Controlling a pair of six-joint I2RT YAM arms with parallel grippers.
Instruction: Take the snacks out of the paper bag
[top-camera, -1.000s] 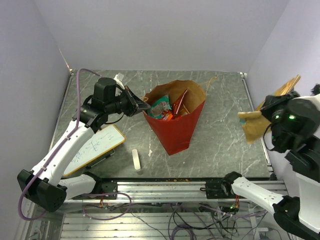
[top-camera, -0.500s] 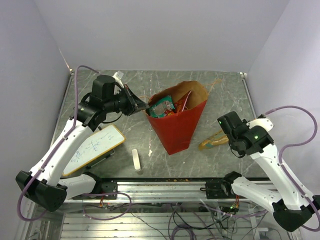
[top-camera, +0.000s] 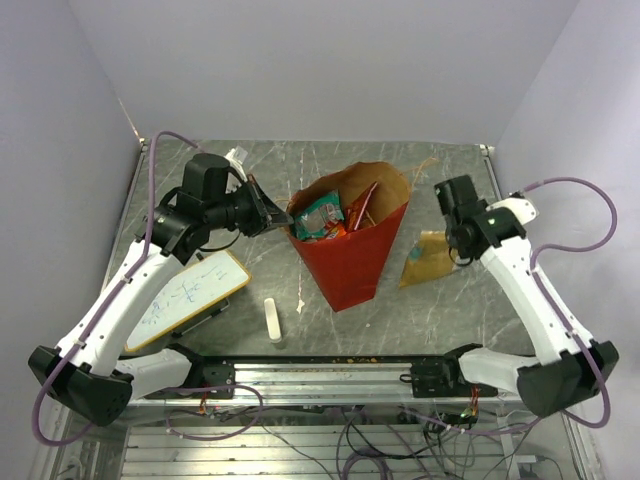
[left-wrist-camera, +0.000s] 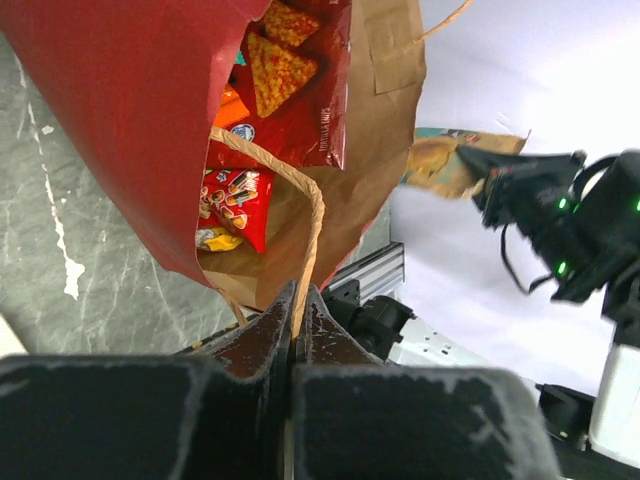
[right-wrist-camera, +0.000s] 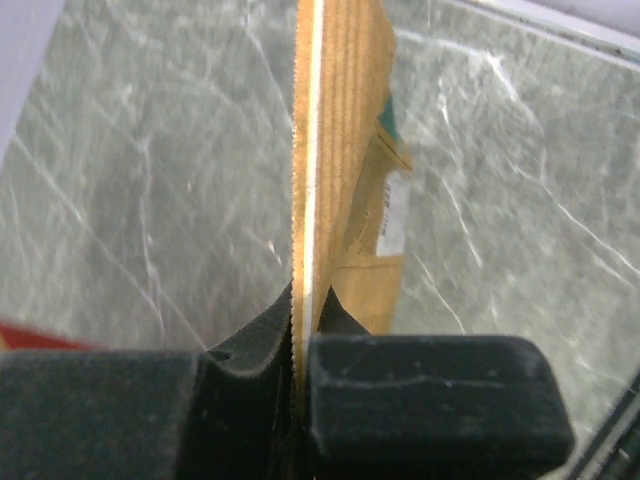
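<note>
At the paper bag (top-camera: 350, 258)'s rim, pinching its tan handle (left-wrist-camera: 306, 228) with the left fingers (left-wrist-camera: 288, 318); right of it, clamping a tan packet (top-camera: 428, 258) in the right fingers (right-wrist-camera: 290, 325).

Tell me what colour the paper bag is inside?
Brown inside the paper bag, red outside; the left wrist view shows it best.

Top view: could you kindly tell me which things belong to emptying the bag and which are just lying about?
For the job: paper bag, pinched by the left jaws; snacks inside it; tan packet in the right jaws.
Lying about: whiteboard; white eraser bar.
</note>
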